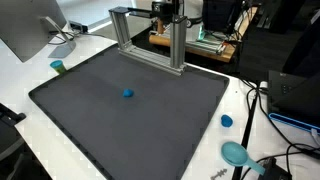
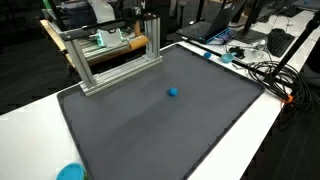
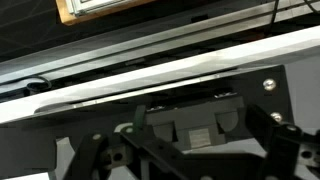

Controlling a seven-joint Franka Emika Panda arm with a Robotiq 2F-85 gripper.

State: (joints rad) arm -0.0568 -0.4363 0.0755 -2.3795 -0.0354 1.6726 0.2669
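Claw (image 3: 190,150): only its dark linkage shows in the wrist view; it is spread fully open.
Aluminium frame (image 1: 150,35): nearest item, at rear of counter (image 1: 22,72).
Blue block (image 1: 127,94): mid grey mat (image 1: 120,135), well apart from the frame, apparently untouched.

The mat (image 1: 120,130) was dark grey and plain, and the bench (image 1: 22,78) around it white. A small piece (image 1: 127,94) showed bright blue against the grey. The frame (image 1: 150,35) was silver aluminium, the board (image 1: 195,45) orange-brown wood. The bowl (image 1: 237,153) was teal, the cap (image 1: 227,121) blue, the little cup (image 1: 58,67) green.
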